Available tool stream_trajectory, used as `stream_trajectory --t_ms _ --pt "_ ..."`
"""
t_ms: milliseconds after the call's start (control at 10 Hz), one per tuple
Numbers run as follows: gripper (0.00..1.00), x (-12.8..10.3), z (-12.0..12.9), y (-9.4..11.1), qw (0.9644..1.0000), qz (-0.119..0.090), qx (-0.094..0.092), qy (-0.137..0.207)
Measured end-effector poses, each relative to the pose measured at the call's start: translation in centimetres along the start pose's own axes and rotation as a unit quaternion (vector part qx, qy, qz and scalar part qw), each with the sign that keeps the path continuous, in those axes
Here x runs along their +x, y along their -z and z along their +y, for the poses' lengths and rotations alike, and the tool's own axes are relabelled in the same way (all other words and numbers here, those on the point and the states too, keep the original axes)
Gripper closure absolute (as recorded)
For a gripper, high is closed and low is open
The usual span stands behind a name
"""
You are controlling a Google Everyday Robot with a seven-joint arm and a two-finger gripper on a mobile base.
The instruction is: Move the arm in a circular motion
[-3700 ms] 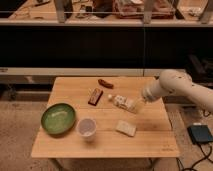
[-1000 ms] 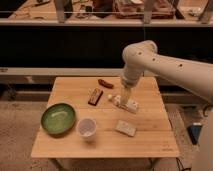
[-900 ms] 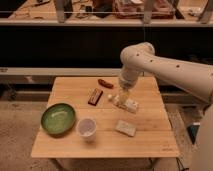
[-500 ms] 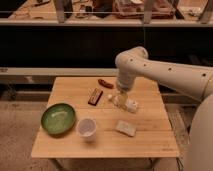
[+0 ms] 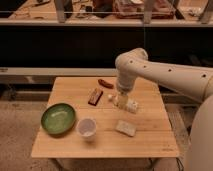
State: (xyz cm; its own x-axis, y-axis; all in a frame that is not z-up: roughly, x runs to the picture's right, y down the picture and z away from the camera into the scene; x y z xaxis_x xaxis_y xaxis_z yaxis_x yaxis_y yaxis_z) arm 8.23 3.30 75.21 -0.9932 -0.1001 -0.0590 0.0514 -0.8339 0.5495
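Observation:
The arm point(image 5: 165, 75) is a thick glossy cream-white limb that comes in from the right edge, bends at a bulbous joint point(image 5: 131, 62) over the table's far middle and points straight down. Its pale yellowish tip, the gripper point(image 5: 121, 100), hangs well above the wooden table point(image 5: 105, 142), appearing beside a small white packet point(image 5: 131, 105).
On the table lie a green bowl point(image 5: 58, 118) at the left, a clear cup point(image 5: 86, 127), a pale flat packet point(image 5: 125, 128), a dark brown bar point(image 5: 95, 96) and a red-brown piece point(image 5: 105, 83) at the back. A dark shelf unit point(image 5: 75, 47) stands behind the table.
The arm has swung from the table's right side leftward, its elbow joint now over the far middle. The tip has drifted slightly left and stays well above the table.

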Motion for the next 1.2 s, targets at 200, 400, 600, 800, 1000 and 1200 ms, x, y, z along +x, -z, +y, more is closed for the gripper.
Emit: stream_trajectory --t_ms 200,400,600,800,1000,1200 --pt "0.20 3.6 -0.7 -0.7 0.9986 0.018 0.007 0.048" --pt "0.20 6.3 -1.2 -1.4 0.9957 0.026 0.012 0.089" --pt "0.20 9.1 -0.4 -2.2 0.9913 0.028 0.014 0.128" --pt "0.20 11.4 1.8 -2.6 0.9879 0.044 0.010 0.148" --pt "0.20 13.2 6.1 -2.9 0.9849 0.094 -0.007 0.145" --pt "0.20 11.9 10.7 -3.4 0.9858 0.115 -0.025 0.120"
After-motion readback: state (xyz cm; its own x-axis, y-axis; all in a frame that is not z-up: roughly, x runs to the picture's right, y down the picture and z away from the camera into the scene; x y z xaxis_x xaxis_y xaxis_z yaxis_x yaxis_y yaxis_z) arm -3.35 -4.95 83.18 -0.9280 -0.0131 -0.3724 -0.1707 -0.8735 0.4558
